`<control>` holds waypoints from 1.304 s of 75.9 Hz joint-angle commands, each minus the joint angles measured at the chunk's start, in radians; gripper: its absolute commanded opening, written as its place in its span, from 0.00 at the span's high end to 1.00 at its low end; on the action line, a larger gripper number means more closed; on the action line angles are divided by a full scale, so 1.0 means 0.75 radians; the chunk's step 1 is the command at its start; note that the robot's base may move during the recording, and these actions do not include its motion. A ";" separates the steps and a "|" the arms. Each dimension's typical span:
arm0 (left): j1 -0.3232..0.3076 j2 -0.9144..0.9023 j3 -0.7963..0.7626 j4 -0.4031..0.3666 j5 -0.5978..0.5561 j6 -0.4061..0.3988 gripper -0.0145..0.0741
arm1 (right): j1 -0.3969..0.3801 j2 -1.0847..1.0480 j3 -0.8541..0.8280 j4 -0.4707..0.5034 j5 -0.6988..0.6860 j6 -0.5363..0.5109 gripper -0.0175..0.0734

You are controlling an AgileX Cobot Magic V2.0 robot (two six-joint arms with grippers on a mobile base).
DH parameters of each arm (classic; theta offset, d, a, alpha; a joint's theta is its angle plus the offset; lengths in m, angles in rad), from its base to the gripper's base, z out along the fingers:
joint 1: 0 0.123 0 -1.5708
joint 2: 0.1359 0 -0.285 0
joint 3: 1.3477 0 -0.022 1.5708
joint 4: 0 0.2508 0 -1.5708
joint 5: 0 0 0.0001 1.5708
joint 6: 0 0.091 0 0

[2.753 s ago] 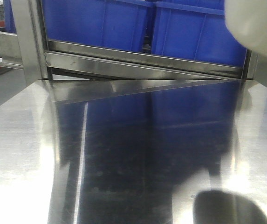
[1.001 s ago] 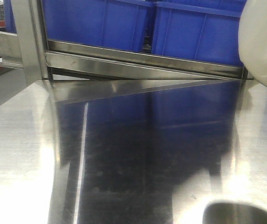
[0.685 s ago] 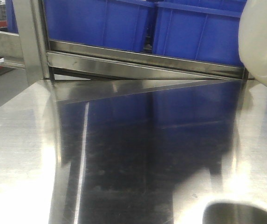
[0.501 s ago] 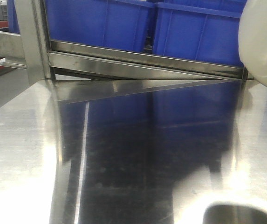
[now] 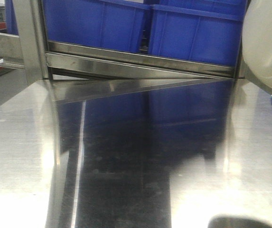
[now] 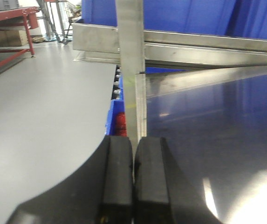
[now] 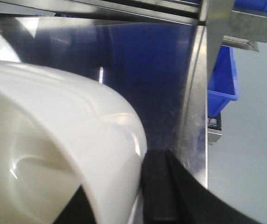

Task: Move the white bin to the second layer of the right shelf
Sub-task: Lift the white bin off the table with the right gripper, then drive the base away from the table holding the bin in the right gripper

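Note:
The white bin [image 5: 267, 43] hangs at the right edge of the front view, lifted above the shiny steel table [image 5: 26, 156]. In the right wrist view the white bin [image 7: 54, 149] fills the left half, glossy and cream-white. My right gripper [image 7: 118, 201] is shut on its wall, one black finger [image 7: 159, 186] outside and the other inside. My left gripper [image 6: 133, 177] is shut with nothing in it, near the table's left edge beside a steel post [image 6: 131, 56]. The right shelf second layer is out of view.
Blue crates [image 5: 102, 23] stand on a steel rack rail [image 5: 140, 61] just behind the table. Another blue crate [image 7: 222, 79] and a steel post [image 7: 217, 28] lie past the table's right edge. Grey floor [image 6: 40, 107] and a red-framed bench [image 6: 7, 18] are at left.
The rack and blue crates have slid left in the front view. The white bin, earlier in the top right corner, now sits lower along the right edge. The grip is unchanged.

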 commanded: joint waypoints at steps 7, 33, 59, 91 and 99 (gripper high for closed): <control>-0.006 -0.019 0.049 0.000 -0.116 -0.004 0.74 | -0.006 -0.006 -0.042 0.004 -0.127 -0.002 0.75; -0.006 -0.019 0.049 0.000 -0.116 -0.004 0.74 | -0.006 -0.006 -0.042 0.004 -0.127 -0.002 0.75; -0.006 -0.019 0.049 0.000 -0.116 -0.004 0.74 | -0.006 -0.006 -0.042 0.004 -0.127 -0.002 0.75; -0.006 -0.019 0.049 0.000 -0.116 -0.004 0.74 | -0.006 -0.006 -0.042 0.004 -0.127 -0.002 0.75; -0.006 -0.019 0.049 0.000 -0.116 -0.004 0.74 | -0.006 -0.006 -0.042 0.004 -0.127 -0.002 0.75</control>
